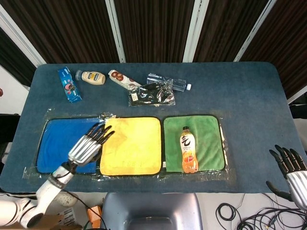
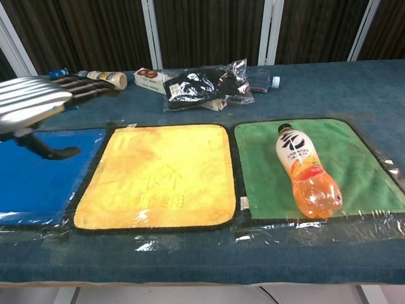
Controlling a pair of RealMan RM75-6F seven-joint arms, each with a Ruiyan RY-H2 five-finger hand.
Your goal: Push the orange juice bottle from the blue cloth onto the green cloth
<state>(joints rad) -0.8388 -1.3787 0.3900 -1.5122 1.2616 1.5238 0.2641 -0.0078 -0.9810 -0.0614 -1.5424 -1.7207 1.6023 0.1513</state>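
The orange juice bottle (image 1: 188,151) (image 2: 305,173) lies on its side on the green cloth (image 1: 208,143) (image 2: 361,158), cap pointing to the far side. The blue cloth (image 1: 60,143) (image 2: 35,174) at the left carries nothing. My left hand (image 1: 89,144) (image 2: 38,104) hovers above the blue cloth's right part, fingers spread, holding nothing, far from the bottle. My right hand (image 1: 289,166) shows only in the head view, off the table's front right corner, fingers apart and empty.
A yellow cloth (image 1: 130,145) (image 2: 158,174) lies between the blue and green ones. Along the far side sit a blue packet (image 1: 68,84), a mayonnaise bottle (image 1: 91,76), a snack pack (image 1: 122,79), a dark foil bag (image 1: 152,94) and a clear water bottle (image 1: 168,82).
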